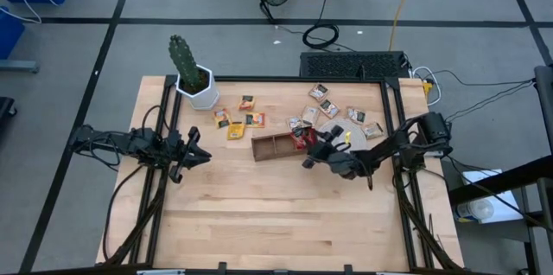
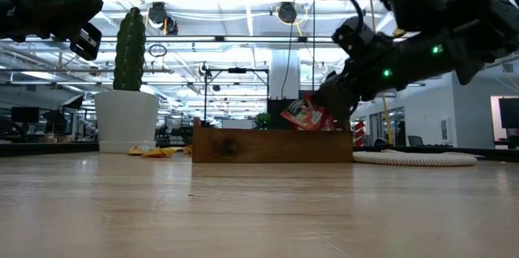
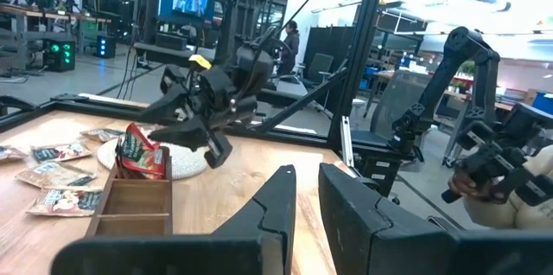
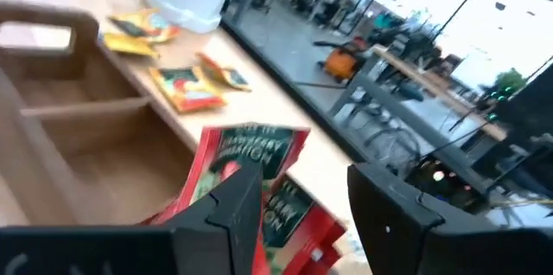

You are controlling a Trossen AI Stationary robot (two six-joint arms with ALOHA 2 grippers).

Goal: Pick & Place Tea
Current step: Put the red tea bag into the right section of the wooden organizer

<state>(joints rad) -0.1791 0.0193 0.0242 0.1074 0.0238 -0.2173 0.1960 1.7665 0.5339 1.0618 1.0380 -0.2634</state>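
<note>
Two or three red tea sachets (image 4: 252, 156) stand on edge in the right end compartment of the wooden tray (image 1: 275, 147), sticking up above its wall (image 2: 306, 117). My right gripper (image 4: 298, 216) is open, level and close beside them, one finger in front of them (image 1: 313, 149). Yellow-orange sachets (image 1: 235, 125) lie on the table left of the tray. Tan sachets (image 1: 333, 109) lie behind it. My left gripper (image 3: 307, 195) waits at the table's left (image 1: 197, 154), with only a narrow gap between its fingers. My right gripper has one finger (image 4: 226, 214) right in front of the standing red sachets' upper edge (image 4: 259, 141). I cannot tell whether it touches them. Nothing lies in the gap between the two fingers.
A round whitish disc (image 2: 413, 158) lies on the table right of the tray, under my right arm. A cactus in a white pot (image 1: 195, 85) stands at the far left. The near half of the table (image 1: 276, 223) is bare wood.
</note>
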